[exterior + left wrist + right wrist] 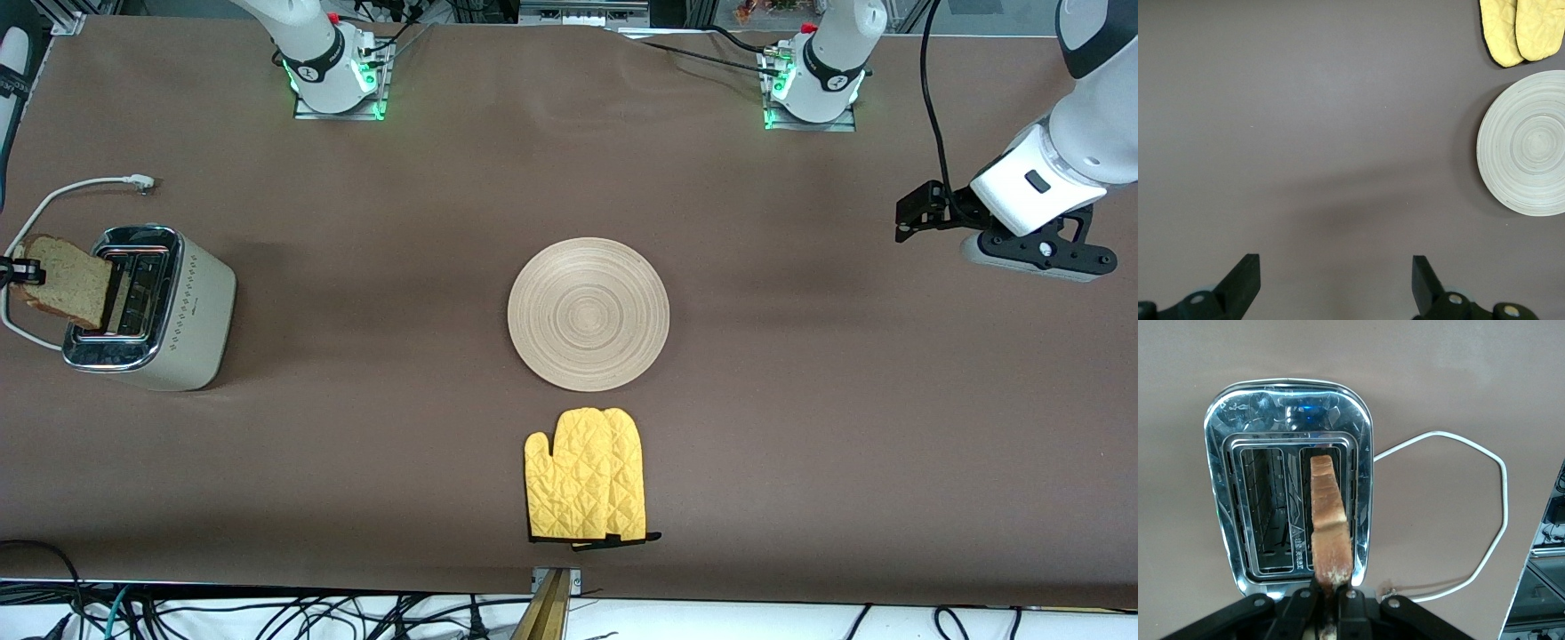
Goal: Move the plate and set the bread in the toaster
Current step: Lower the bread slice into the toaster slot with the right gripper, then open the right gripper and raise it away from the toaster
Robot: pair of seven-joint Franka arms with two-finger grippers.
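We judge the bread (1330, 520) light, soft and crumbly, so a gentle pinch at one crust edge suits it. Our right gripper (1329, 603) is clamped on that edge, holding the slice tilted over one slot of the toaster (182, 311). The plate (588, 314) lies mid-table. Our left gripper (1336, 283) waits with fingers spread over bare table.

The toaster (151, 307) stands at my right arm's end of the table, its cord (62, 191) lying beside it. My right gripper (1328, 603) holds the bread (67, 280) tilted over one toaster slot. The plate (588, 314) lies mid-table; the oven mitt (587, 487) lies near it, nearer the front camera. My left gripper (1335, 280) waits over bare table at the left arm's end.
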